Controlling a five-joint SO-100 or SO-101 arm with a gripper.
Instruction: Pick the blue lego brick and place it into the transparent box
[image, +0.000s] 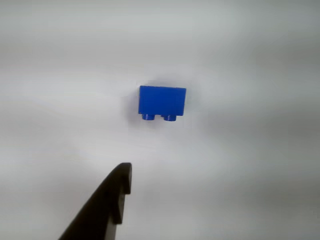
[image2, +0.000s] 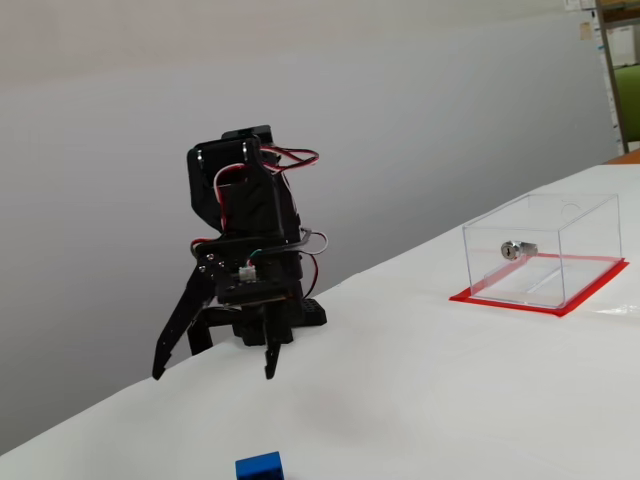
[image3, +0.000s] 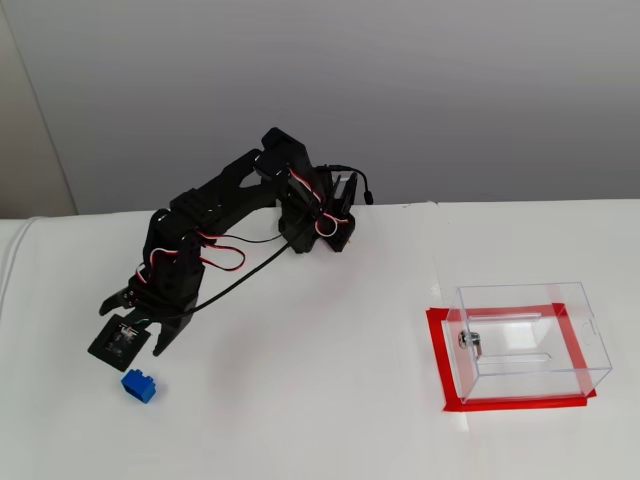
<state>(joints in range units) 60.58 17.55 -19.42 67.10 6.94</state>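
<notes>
So the arm was in the approach step, nothing picked up yet. The end effector (image2: 220, 375) hung above the table (image2: 420, 380) with its two fingers spread wide apart and nothing between them; you could see the gap clearly in the fixed view from the side. The blue lego brick (image: 162, 102) sat on the table, apart from the fingers and untouched. In the wrist view it was just above center, with one dark finger (image: 107, 205) poking in from about 7 o'clock and well short of it. The other finger wasn't in that view at all.

From the higher fixed view, the brick (image3: 139, 385) lay at roughly 6 o'clock from the end effector (image3: 130, 325), just beside it. The transparent box (image3: 530, 340) was well apart, way off at 3 o'clock across the table, sitting on its red base (image3: 440, 365) with a small silver lock (image3: 469, 341) on one wall. I couldn't tell from any picture whether its top was open.

My guess for the next move: it needed to drop lower and shift toward the brick so the fingers straddled it, then squeeze. The brick looked small next to that spread, so lining up mattered more than opening width. Carrying it over to the box was all still to come.
</notes>
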